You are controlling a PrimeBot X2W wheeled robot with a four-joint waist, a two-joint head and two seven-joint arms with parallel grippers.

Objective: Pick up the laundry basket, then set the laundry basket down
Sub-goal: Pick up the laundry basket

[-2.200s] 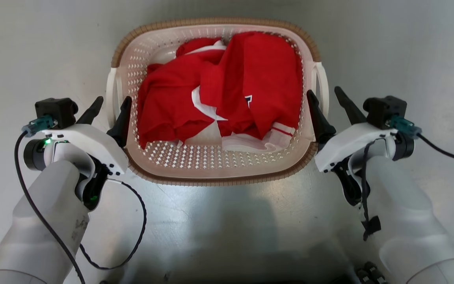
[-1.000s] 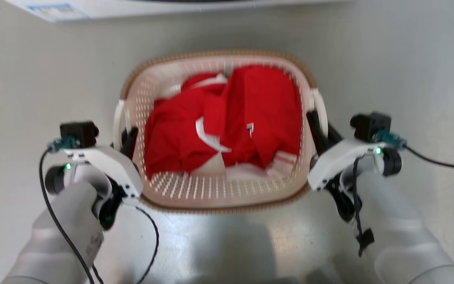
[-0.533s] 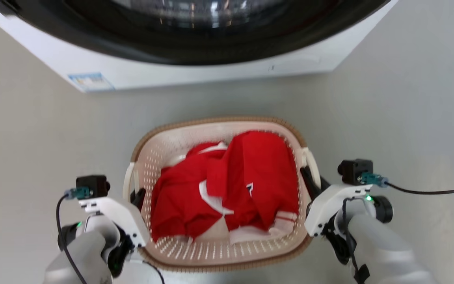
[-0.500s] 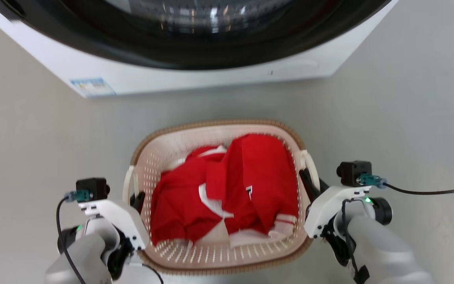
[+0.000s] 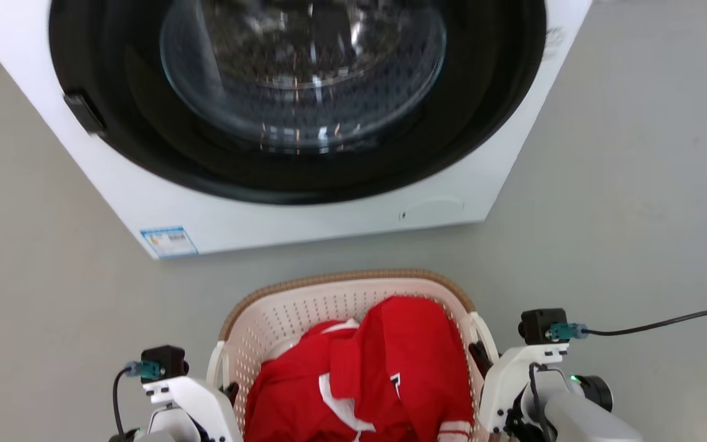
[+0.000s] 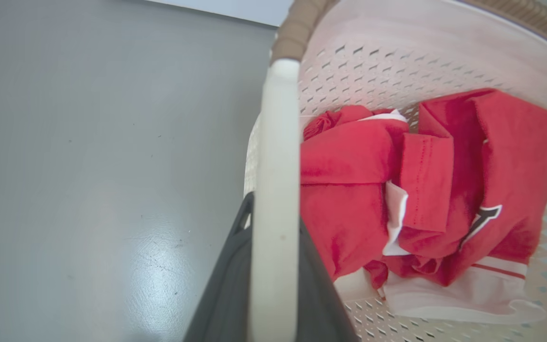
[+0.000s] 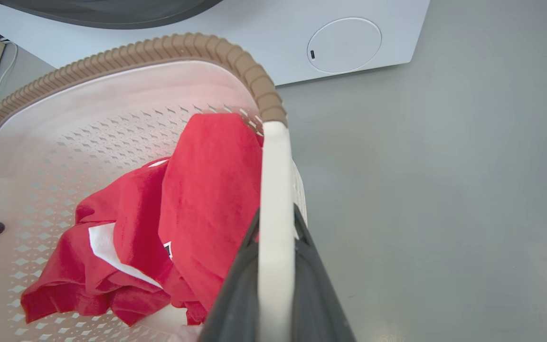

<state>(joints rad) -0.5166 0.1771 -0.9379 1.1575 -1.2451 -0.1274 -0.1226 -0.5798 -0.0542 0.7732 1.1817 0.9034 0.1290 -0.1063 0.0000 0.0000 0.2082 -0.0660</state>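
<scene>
Two closed grips hold the laundry basket [image 5: 341, 277] before the washer [image 5: 329, 215], left gripper [image 6: 273, 228] and right gripper [image 7: 276, 218] each clamped on a white side handle [image 6: 276, 118]: judged stiff, light, cloth-loaded, prone to tilt.

No wording I could read, a blue-and-white sticker [image 5: 169, 242] at the lower left corner of the washer [image 5: 329, 221] front was too blurred, a black-and-white emblem [image 6: 485, 217] on the red garment [image 5: 415, 350] in the laundry basket [image 5: 304, 283] below the washer showed no letters.
</scene>
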